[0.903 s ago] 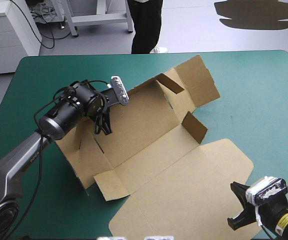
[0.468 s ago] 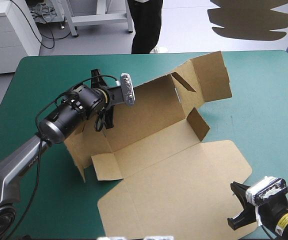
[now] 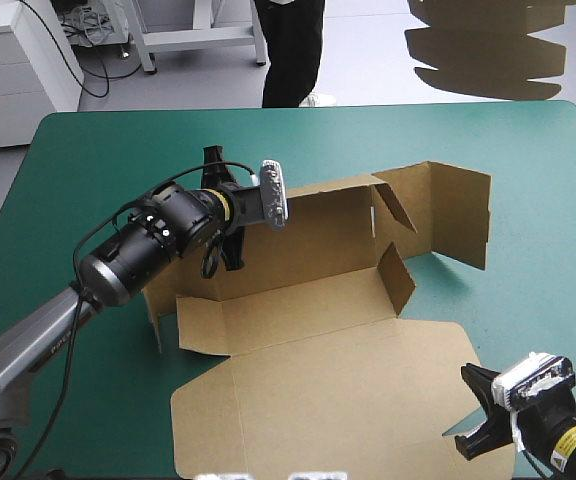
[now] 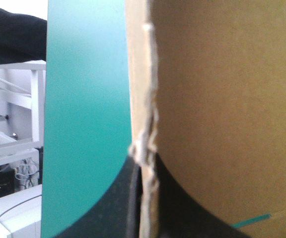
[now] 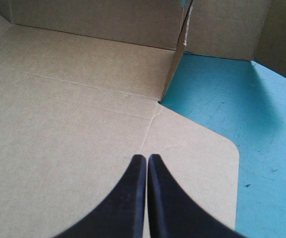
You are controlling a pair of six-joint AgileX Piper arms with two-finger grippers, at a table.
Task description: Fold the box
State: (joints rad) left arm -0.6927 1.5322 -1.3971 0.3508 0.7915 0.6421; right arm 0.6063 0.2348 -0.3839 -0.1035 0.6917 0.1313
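My left arm comes in from the near left corner and reaches slantwise over the table cover [image 3: 88,160] toward its middle, wrist rolled so the fingers point down. My left claw [image 3: 218,258] is clamped on the box [image 3: 318,330], pinching the top edge of the raised back wall near its left end. In the wrist view, the raw edge of the board runs straight up between my two black fingers [image 4: 118,208].

My right arm sits low at the near right corner. My right claw [image 5: 144,157] is clenched on nothing, its fingers pressed together into one point above the rounded corner of the flat lid panel. I cannot tell whether the tips touch the board.

There is writing on my left forearm and a yellow label on my right wrist, both too small to read. The brown board shows no print.

The box lies around the middle of the teal-green cover. Its long axis runs across the table from left to right, the right end a little farther away. The back wall stands upright, a short side flap stands at the right end, and a larger panel stands beyond it. The lid lies flat toward the near edge.
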